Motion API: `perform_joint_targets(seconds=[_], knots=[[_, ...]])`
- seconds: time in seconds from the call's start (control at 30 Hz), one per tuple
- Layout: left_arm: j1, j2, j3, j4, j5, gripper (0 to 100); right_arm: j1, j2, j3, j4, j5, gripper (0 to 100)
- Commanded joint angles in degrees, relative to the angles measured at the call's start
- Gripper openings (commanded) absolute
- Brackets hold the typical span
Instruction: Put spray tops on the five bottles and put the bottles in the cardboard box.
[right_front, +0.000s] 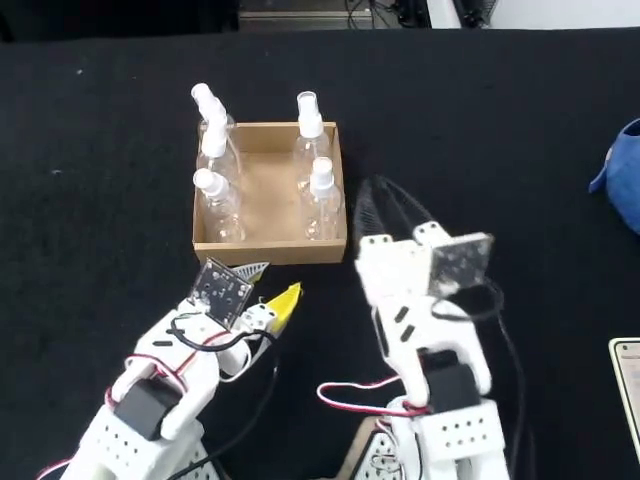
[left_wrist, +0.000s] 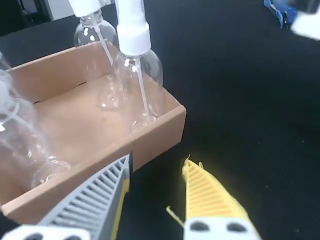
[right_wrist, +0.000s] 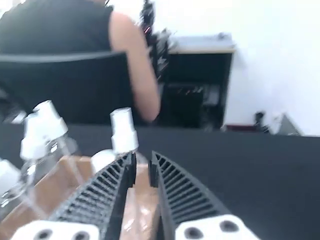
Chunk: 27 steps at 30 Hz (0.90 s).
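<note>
Left tool (left_wrist: 156, 164) beside cardboard box (left_wrist: 152, 137)

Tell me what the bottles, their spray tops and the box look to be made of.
Bottles: clear glossy plastic, probably; the dip tube shows through. Spray tops: opaque white plastic, smooth. Box: matte brown cardboard, with a plain raw rim.

No legible txt, labels or nos.

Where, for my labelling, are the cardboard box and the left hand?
cardboard box (right_front: 268, 251), high view, on its front wall.
left hand (left_wrist: 156, 169), left wrist view, midway between its fingertips.
</note>
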Motion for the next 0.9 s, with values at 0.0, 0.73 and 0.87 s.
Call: perform_joint_targets(seconds=[0.0, 0.73, 0.87], knots=[[-0.7, -0.6, -7.3, 5.5, 0.0, 3, 4.4, -9.9, 0.0, 7.3, -0.1, 1.1], [-36.6, -0.6, -3.3, 26.0, -0.4, 3, 14.9, -14.6, 9.1, 43.2, 8.0, 1.1], [-44.4, -0.6, 3.9, 26.0, -0.4, 3, 22.4, -14.6, 8.9, 45.1, 8.0, 1.1]])
